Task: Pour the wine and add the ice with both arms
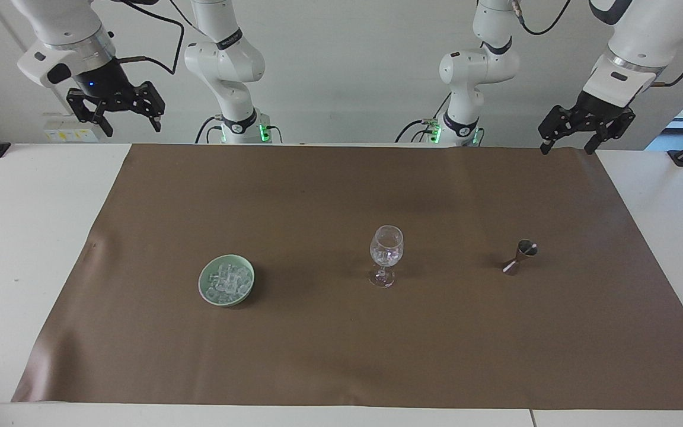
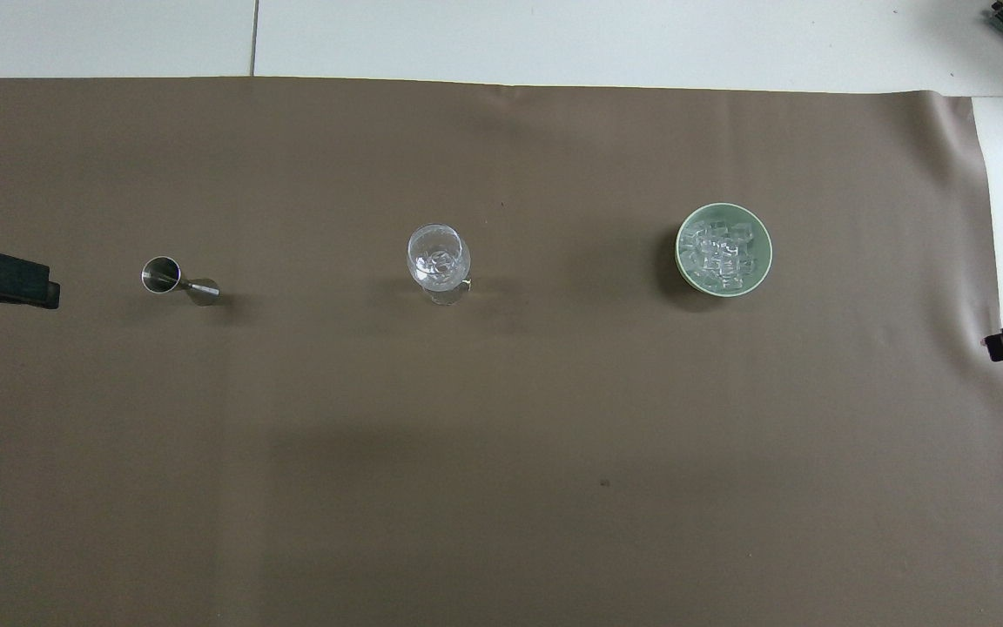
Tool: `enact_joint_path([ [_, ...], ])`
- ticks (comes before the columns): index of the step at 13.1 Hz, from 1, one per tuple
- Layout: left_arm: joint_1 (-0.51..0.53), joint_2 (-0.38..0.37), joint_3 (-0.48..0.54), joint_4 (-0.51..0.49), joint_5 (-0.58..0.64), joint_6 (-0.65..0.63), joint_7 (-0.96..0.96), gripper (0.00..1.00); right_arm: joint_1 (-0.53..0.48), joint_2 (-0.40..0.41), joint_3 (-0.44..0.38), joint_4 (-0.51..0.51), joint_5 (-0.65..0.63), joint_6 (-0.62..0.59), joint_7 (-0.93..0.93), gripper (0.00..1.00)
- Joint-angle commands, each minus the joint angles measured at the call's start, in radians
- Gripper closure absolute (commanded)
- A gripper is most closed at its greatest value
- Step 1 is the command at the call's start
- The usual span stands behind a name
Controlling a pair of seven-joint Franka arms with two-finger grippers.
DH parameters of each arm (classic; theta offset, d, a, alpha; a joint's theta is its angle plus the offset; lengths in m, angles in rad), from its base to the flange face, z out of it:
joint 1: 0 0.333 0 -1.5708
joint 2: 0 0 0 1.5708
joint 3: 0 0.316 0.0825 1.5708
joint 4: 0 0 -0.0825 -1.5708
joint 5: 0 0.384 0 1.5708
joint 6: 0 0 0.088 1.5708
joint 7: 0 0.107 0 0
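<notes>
**Both claws up high, three things in a row on the brown sheet**

Wide open ground here: the brown sheet [image 1: 341, 344] covers most of the white table [image 1: 27, 237], and the whole stretch of it nearest the robots lies bare, as does the strip along its outer edge. White table shows past the sheet at both ends.

Across the middle runs a single line, well spaced. Toward the left arm's end stands a small metal jigger [image 1: 519, 257], upright. In the centre, a clear stemmed glass [image 1: 386, 255], upright, with something clear glinting in its bowl. Toward the right arm's end sits a green bowl [image 1: 206, 286], and there's the ice [image 1: 229, 280], heaped inside it.

Left gripper [image 1: 570, 145] hangs in the air by the middle of the sheet's edge at its own end, fingers spread, nothing in them. Right gripper [image 1: 128, 123] hangs by the middle of the sheet's other end, fingers spread too, empty. The ice lies well apart from both.
</notes>
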Motion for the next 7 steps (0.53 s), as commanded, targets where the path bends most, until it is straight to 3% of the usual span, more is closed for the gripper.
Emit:
enact_joint_path([
  [1,-0.002,-0.013,0.005,-0.009,0.003,0.01,0.014,0.0,-0.001,-0.003,-0.002,0.003,0.001,-0.005,-0.016,0.0],
  [7,-0.002,-0.013,0.005,-0.006,0.003,0.01,0.011,0.0,0.008,-0.005,-0.009,0.003,-0.009,-0.014,-0.016,0.0],
])
